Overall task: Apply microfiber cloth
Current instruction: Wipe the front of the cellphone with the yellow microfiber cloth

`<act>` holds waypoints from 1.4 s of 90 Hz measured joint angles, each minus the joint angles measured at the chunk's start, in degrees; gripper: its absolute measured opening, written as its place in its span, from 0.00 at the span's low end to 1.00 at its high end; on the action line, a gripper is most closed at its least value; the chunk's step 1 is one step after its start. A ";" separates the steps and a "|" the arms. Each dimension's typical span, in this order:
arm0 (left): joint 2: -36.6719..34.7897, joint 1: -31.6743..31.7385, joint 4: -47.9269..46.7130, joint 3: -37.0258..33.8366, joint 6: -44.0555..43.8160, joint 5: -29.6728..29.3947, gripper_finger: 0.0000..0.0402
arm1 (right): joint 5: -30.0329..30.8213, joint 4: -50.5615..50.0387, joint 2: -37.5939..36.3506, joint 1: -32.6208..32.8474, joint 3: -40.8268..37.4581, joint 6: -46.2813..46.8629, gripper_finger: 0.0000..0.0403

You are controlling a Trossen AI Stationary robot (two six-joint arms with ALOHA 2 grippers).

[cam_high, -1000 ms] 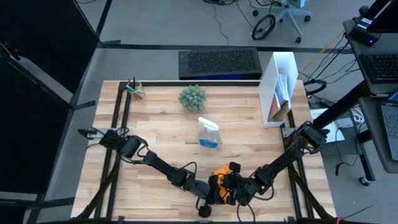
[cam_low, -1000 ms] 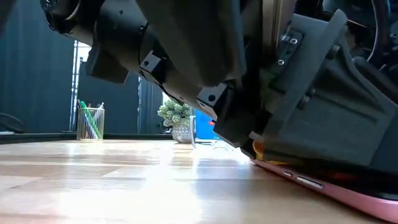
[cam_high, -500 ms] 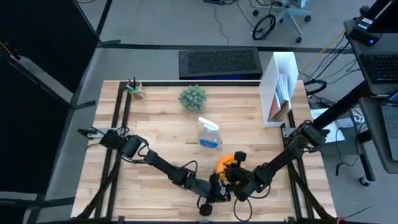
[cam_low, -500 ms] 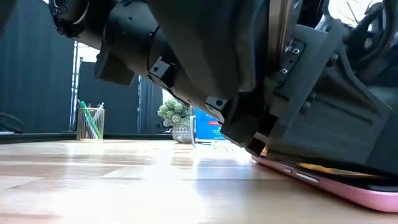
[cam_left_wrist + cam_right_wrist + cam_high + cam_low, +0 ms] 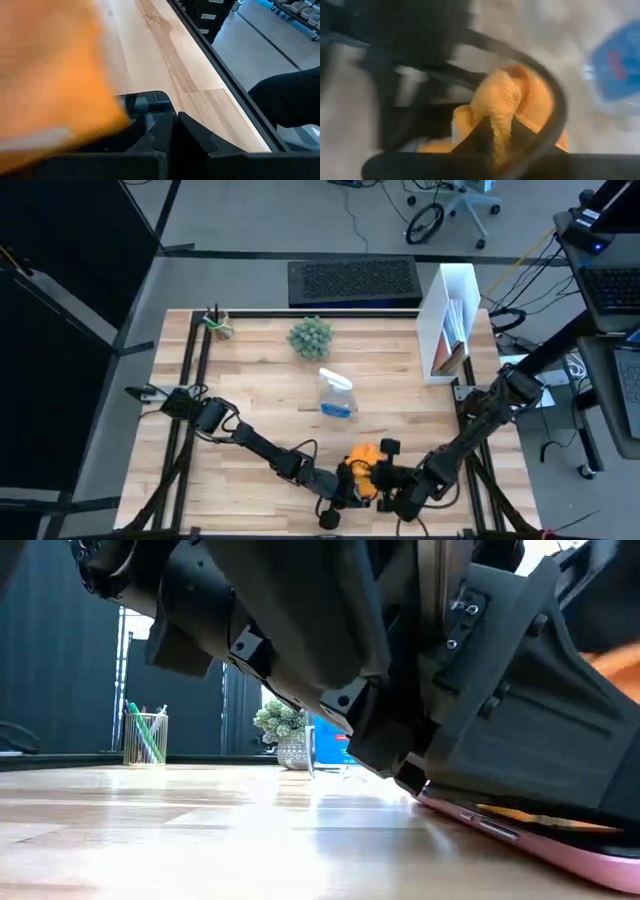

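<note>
The bright orange microfiber cloth (image 5: 362, 457) sits bunched near the table's front edge, with my right gripper (image 5: 378, 472) shut on it. Under it lies a dark phone (image 5: 145, 106) in a pink case (image 5: 530, 845), flat on the wood. My left gripper (image 5: 340, 485) reaches in from the table's left, its fingers together (image 5: 172, 132) at the phone's end. Both arms hide most of the phone in the high view. My left gripper rests its shut fingers (image 5: 150, 137) on the phone's end near one corner (image 5: 161, 97), slanting down from the table's left. The phone lies flat on the table. Whether the fingers also clasp its edge, I cannot tell. My right gripper pinches a bunched fold of the cloth (image 5: 496, 107) between its two fingers, coming from the table's right and slanting down. Several layers are gathered there. The rest of the cloth (image 5: 535, 107) spreads beyond the fingers over the phone.
A clear spray bottle (image 5: 337, 395) with a blue label stands behind the grippers at mid-table. Farther back stand a small plant (image 5: 310, 337), a pen cup (image 5: 216, 325) at the far left and a white file holder (image 5: 450, 320) at the far right. The front edge is close by.
My right gripper has carried the cloth toward the table's far edge across the phone and then back toward the near edge, staying shut on it. The phone has stayed where it was.
</note>
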 joint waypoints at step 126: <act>0.07 -0.29 -1.22 0.06 -0.23 1.59 0.04 | 13.06 -8.72 15.94 -8.56 0.33 13.38 0.01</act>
